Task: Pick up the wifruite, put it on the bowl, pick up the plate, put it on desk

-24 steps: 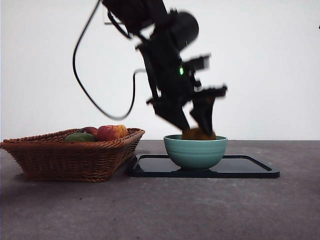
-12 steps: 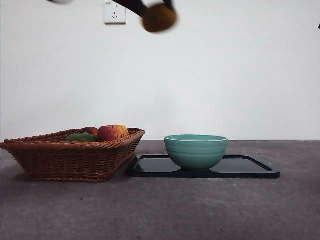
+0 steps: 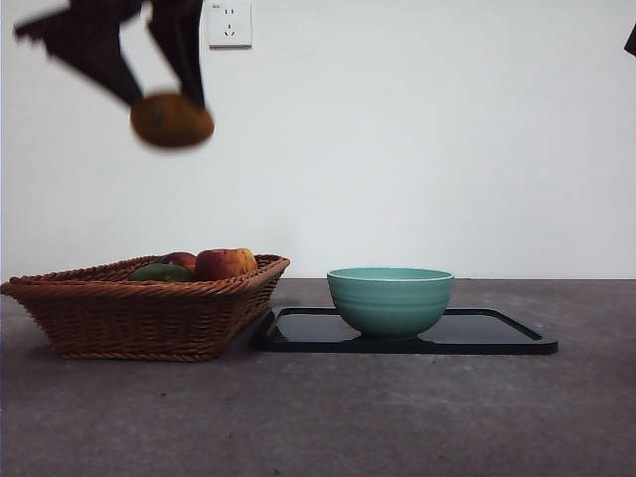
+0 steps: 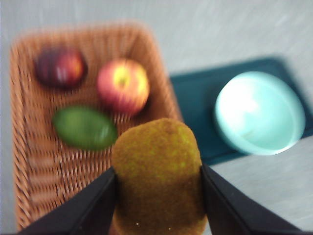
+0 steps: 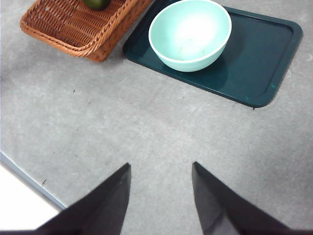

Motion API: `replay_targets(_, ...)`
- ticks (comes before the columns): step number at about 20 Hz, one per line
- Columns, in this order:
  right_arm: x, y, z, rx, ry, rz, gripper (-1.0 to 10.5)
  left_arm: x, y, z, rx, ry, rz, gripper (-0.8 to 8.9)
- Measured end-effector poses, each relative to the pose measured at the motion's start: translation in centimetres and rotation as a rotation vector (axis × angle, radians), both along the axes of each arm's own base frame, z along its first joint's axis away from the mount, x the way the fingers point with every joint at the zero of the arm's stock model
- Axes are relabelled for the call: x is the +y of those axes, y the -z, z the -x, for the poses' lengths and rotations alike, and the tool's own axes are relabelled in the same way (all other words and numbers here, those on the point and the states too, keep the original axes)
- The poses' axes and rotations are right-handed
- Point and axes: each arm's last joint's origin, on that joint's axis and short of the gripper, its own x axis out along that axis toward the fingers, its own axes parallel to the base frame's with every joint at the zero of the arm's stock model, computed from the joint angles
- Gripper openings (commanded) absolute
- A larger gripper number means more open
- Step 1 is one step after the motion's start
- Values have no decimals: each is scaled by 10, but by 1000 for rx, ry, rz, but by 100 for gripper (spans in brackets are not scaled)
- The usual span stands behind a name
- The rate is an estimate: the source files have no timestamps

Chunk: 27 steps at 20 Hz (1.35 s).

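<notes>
No readable text, label, brand or number shows on anything in these views

You see a dull brown oval wifruite (image 4: 157,176), a ridged mint-teal ceramic bowl (image 3: 390,300), a dark glossy rectangular tray (image 3: 497,333), a woven brown wicker basket (image 3: 139,313), and a mottled grey tabletop (image 3: 397,417).
</notes>
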Motion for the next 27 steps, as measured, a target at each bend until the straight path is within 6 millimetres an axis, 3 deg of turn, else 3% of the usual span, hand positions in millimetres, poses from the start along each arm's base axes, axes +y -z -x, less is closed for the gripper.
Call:
replay_targets(5,0,0,0,-1,0,-1,199,-2,57,-9,-11,-18,19,213)
replay_targets(13,0,0,0,-2,3,1,199,-16,111,-41,69,-11,-50,213)
replay_targets(20,0,0,0,-2,3,1,199,-14,132,-54,94,-27,-69,217)
replay_targets(27,0,0,0,-2,3,1,199,-14,132,-54,100,-28,-72,246)
